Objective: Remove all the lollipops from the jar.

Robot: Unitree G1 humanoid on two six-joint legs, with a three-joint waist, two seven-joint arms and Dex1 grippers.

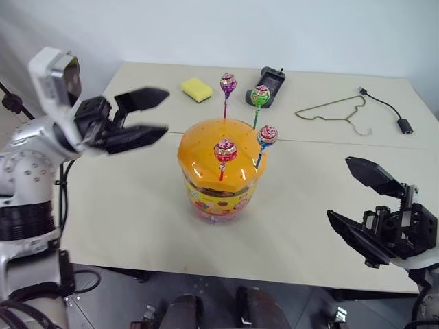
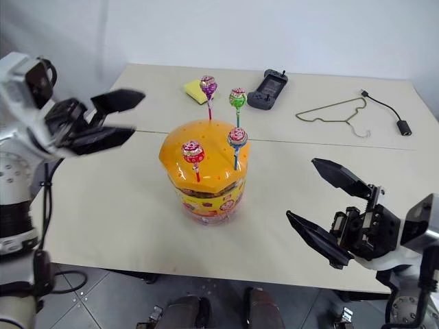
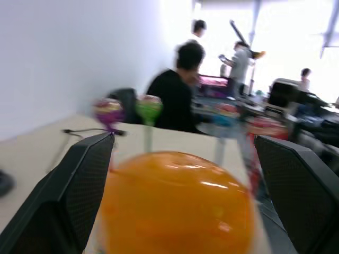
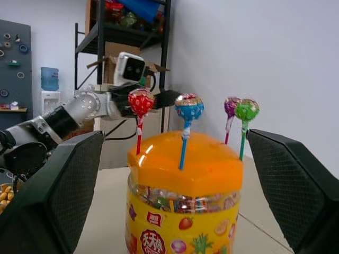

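We are seeing the jar (image 1: 221, 171) standing mid-table (image 1: 137, 199), four lollipops (image 1: 225, 151) sticking upright in its orange lid. The left gripper (image 1: 152, 113) is hovering left of it, the right gripper (image 1: 353, 193) near-right; both jaws released, empty.

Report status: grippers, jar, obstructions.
Left gripper open, raised beside the jar. Right gripper open, off to the side. Four foil-wrapped lollipops stand in the orange-lidded clear plastic jar. Nothing blocking.

Four upright lollipops (image 1: 226, 151) – orange-lidded jar (image 1: 221, 168), mid-table
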